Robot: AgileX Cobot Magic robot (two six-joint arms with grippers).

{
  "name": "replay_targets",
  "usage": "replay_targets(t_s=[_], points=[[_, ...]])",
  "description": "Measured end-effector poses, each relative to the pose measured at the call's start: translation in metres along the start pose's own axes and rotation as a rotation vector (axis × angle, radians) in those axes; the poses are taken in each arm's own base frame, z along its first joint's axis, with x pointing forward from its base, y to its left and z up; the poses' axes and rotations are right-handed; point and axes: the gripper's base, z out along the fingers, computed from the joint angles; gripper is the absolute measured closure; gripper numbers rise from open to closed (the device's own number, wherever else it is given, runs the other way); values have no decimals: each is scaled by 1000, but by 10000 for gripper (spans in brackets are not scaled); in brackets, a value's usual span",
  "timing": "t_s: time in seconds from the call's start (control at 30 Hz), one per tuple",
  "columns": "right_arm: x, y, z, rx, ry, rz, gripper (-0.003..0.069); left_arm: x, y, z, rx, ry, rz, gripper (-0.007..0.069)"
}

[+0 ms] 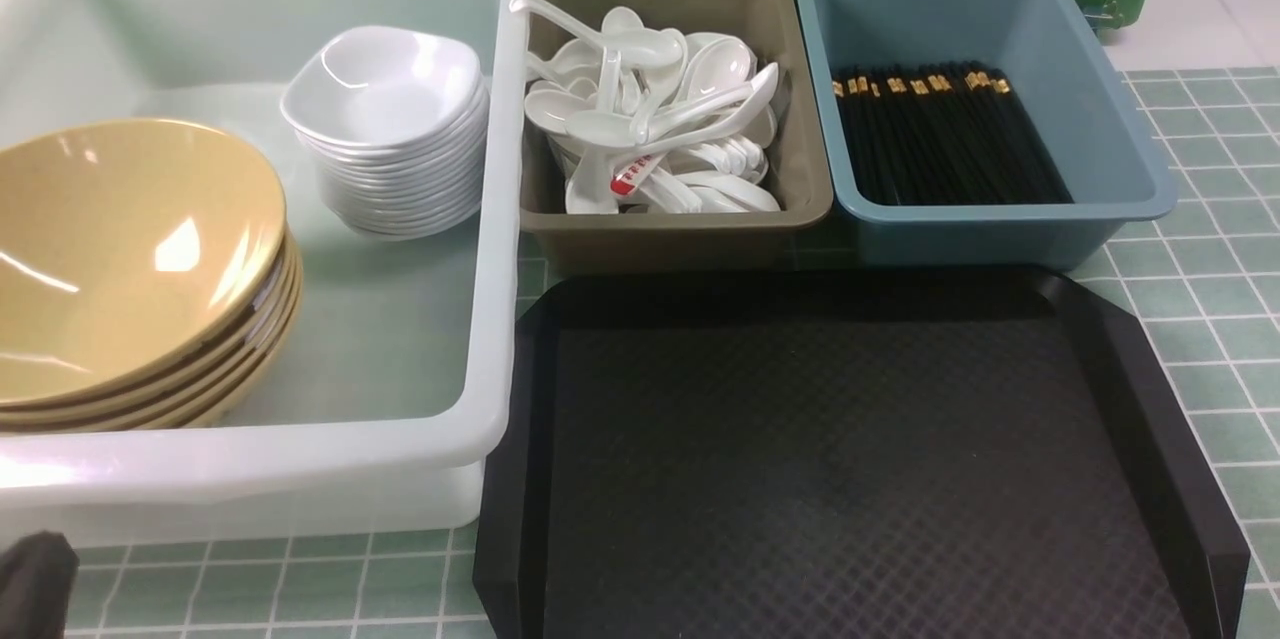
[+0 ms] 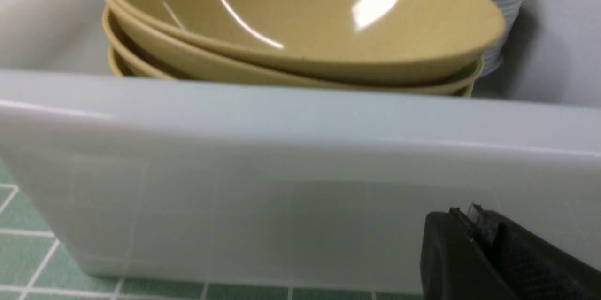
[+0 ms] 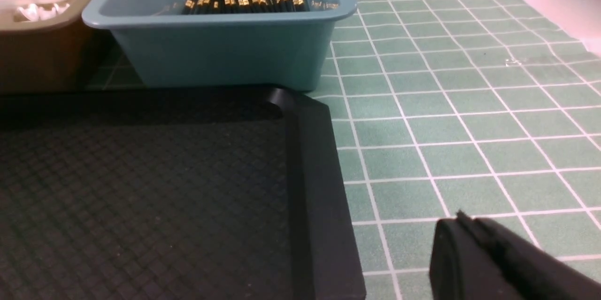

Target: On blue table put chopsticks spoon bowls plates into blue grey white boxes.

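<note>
The white box [image 1: 490,219] stands on the left of the table [image 1: 1210,319], and inside it a stack of tan bowls [image 1: 130,259] leans against the near wall, with a stack of small white dishes [image 1: 390,134] farther back toward the right wall. Just beside the white box sits the grey box [image 1: 680,224], heaped with white spoons [image 1: 660,109] — one of them carries a red label. To its right, touching or nearly so, the blue box [image 1: 1100,109] holds black chopsticks [image 1: 940,134] laid side by side, their gold-banded ends toward the far wall. In front of the grey and blue boxes lies a black tray [image 1: 850,459] with nothing on it.

The left gripper [image 2: 474,243] hangs low just outside the near wall of the white box, its jaws pressed together and holding nothing. The right gripper [image 3: 474,248] hovers over the green checked cloth of the table, near the tray's right rim — its jaws are nearly closed, with a slight gap between them.
</note>
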Motion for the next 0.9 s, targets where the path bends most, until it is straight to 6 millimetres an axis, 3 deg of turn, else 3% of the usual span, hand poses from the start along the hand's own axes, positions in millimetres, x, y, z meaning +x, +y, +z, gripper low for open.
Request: replay_targets(t_s=[0.9], points=[[0, 0, 0, 0, 0, 0, 582, 1, 0, 0, 2, 7, -6, 631]])
